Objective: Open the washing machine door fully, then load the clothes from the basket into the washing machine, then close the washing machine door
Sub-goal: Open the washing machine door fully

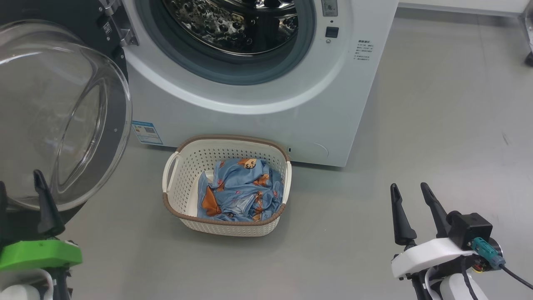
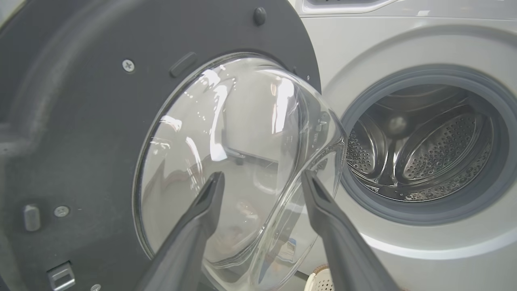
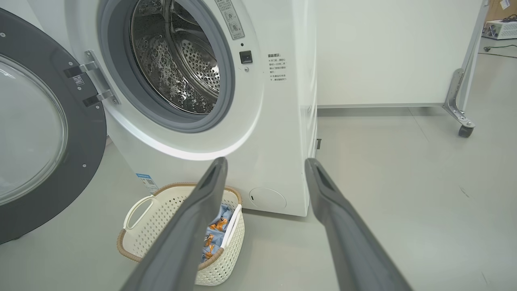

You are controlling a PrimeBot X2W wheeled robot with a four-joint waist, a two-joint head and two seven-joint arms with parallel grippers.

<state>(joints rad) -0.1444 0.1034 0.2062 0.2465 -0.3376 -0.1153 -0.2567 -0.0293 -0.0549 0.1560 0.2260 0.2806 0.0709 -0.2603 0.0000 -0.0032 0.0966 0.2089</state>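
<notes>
Basket (image 1: 187, 166) seemingly lies lengthwise along washing machine (image 1: 250, 125) front; door (image 1: 54, 112) open leftward.

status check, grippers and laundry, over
Open and empty: left gripper, right gripper. Washing machine door stands open. Clothes in basket, in front of washing machine. Door glass ahead of left gripper.

A: Item one: floor (image 3: 404, 182), grey, smooth, with a few dark scuffs.
B: Item two: white partition panel (image 3: 383, 52), upright, standing on that floor.
A: Item three: metal foot (image 3: 454, 93) at the panel's right end, carrying a small black caster (image 3: 464, 131).
B: Item four: pale box (image 3: 499, 29) beyond it, a dark cable (image 3: 499, 46) just beside.
</notes>
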